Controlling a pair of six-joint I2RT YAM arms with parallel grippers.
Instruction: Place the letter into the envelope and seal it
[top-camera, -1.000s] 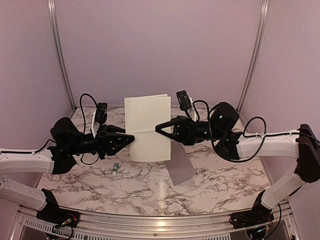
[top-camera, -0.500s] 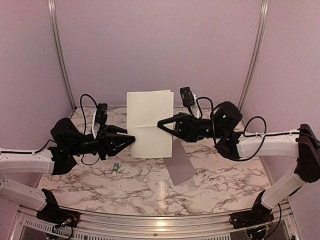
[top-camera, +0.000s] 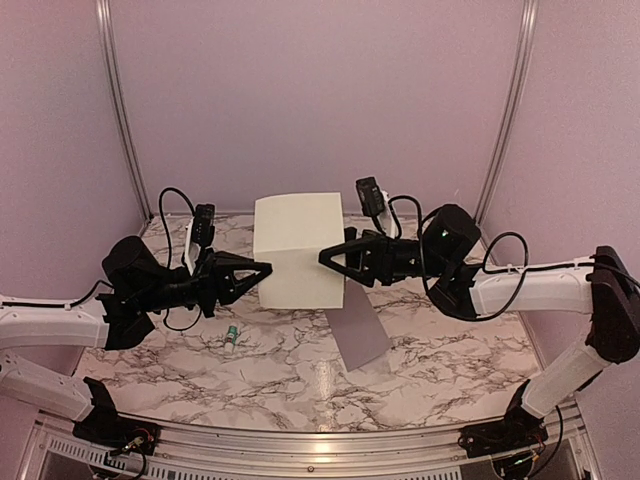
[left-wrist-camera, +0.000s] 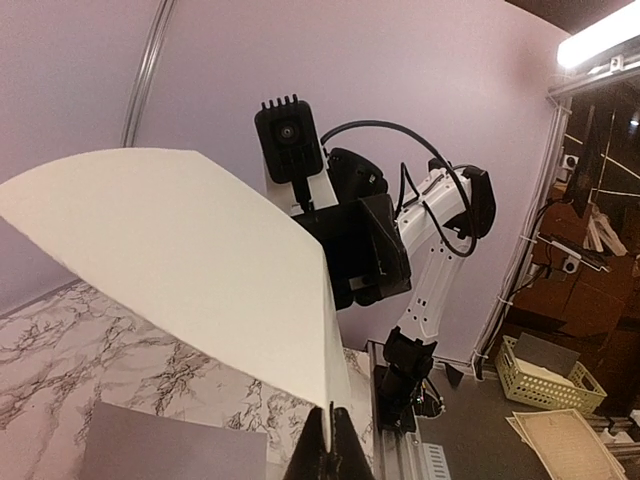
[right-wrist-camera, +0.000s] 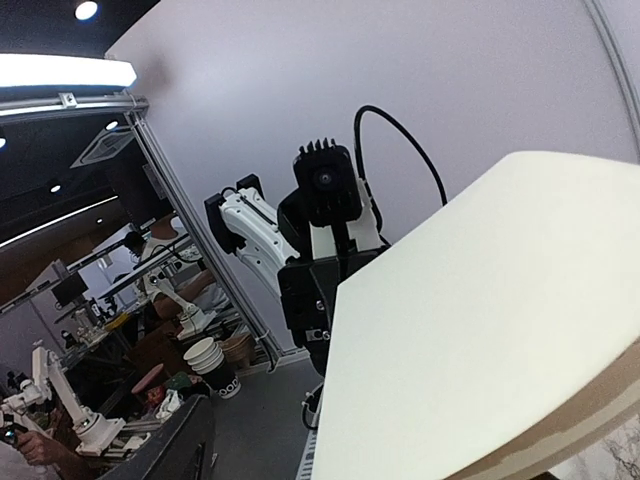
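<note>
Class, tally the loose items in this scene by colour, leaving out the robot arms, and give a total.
Cream: 1 (letter)
Grey: 1 (envelope)
Green-white: 1 (tube)
Total: 3

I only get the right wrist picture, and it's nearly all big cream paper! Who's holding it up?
Observer: The left claw is shut on the letter's left edge, holding it above the table.
Child: Where's the envelope? I can't see it.
Observer: The envelope lies flat on the table, just below the letter's lower right corner.
Child: Is anything else down there?
Observer: A small green-white tube lies on the table near the left arm.
</note>
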